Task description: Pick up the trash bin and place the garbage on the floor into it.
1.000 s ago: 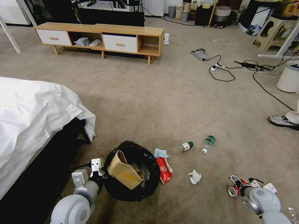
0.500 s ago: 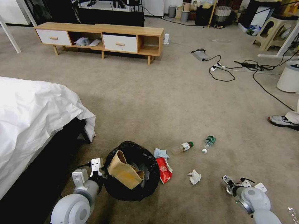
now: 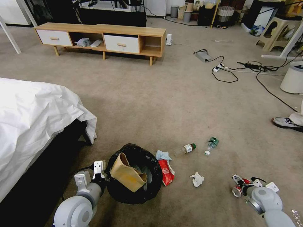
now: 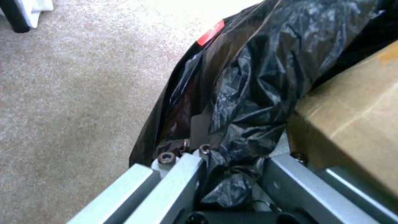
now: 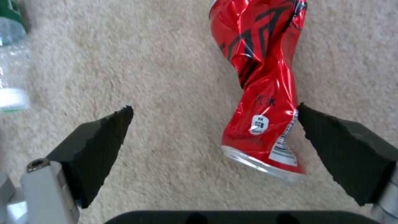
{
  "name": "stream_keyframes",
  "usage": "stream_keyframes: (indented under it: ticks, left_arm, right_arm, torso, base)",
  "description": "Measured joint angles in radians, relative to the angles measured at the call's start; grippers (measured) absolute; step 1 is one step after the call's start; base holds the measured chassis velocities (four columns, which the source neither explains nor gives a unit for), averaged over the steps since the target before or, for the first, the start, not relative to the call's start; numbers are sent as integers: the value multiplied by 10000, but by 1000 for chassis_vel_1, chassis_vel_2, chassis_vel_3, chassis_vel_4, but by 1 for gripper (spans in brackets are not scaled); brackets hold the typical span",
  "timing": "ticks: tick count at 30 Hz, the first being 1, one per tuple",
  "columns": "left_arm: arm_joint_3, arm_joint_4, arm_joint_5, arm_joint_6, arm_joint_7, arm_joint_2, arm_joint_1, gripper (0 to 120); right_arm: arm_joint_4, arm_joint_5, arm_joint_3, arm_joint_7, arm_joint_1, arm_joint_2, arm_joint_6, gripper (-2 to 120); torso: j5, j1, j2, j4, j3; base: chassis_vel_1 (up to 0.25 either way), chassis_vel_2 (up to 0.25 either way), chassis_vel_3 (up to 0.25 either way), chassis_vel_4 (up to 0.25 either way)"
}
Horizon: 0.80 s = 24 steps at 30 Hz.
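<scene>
The trash bin (image 3: 148,189), lined with a crinkled black bag, stands on the carpet floor (image 3: 164,104) with a brown paper bag (image 3: 127,176) sticking out of it. My left gripper (image 3: 100,177) is shut on the bin's rim, and the left wrist view shows black plastic (image 4: 248,93) pinched in the left gripper (image 4: 232,161). My right gripper (image 5: 213,107) is open around a crushed red can (image 5: 261,77) lying on the carpet, which touches one pad (image 5: 340,143). In the head view the can (image 3: 237,190) lies by the right gripper (image 3: 242,185). A red wrapper (image 3: 166,171), bluish tissue (image 3: 162,155), white tissue (image 3: 197,179) and two bottles (image 3: 186,148) (image 3: 212,143) lie between bin and can.
A bed with a white sheet (image 3: 31,116) is close on the left. A low wooden cabinet (image 3: 104,37) stands at the back. Black cables and a power strip (image 3: 227,67), a white bucket (image 3: 293,78) and a person's shoe (image 3: 284,123) are on the right.
My right arm swung a little left, hiding the can, then came back right with the can showing at its fingers again. The left arm and bin barely moved.
</scene>
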Motion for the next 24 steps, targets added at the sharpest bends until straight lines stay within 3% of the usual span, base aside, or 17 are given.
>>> stream_keyframes:
  ticks: [5, 14, 24]
  left_arm:
    - [14, 44, -8, -13, 18, 1, -26, 0]
    - [-40, 78, -60, -23, 29, 89, -13, 0]
    - [-1, 103, 2, -49, 60, -3, 44, 0]
  right_arm:
    - [-35, 35, 47, 30, 112, -21, 28, 100]
    - [-724, -335, -131, -18, 838, 707, 86, 96]
    - [-986, -398, -142, 57, 1159, 766, 127, 61]
  torso:
    - [0, 0, 0, 1, 0]
    - [1, 0, 0, 2, 0]
    - [1, 0, 0, 1, 0]
  base:
    - [0, 0, 0, 0]
    - [0, 0, 0, 0]
    - [0, 0, 0, 0]
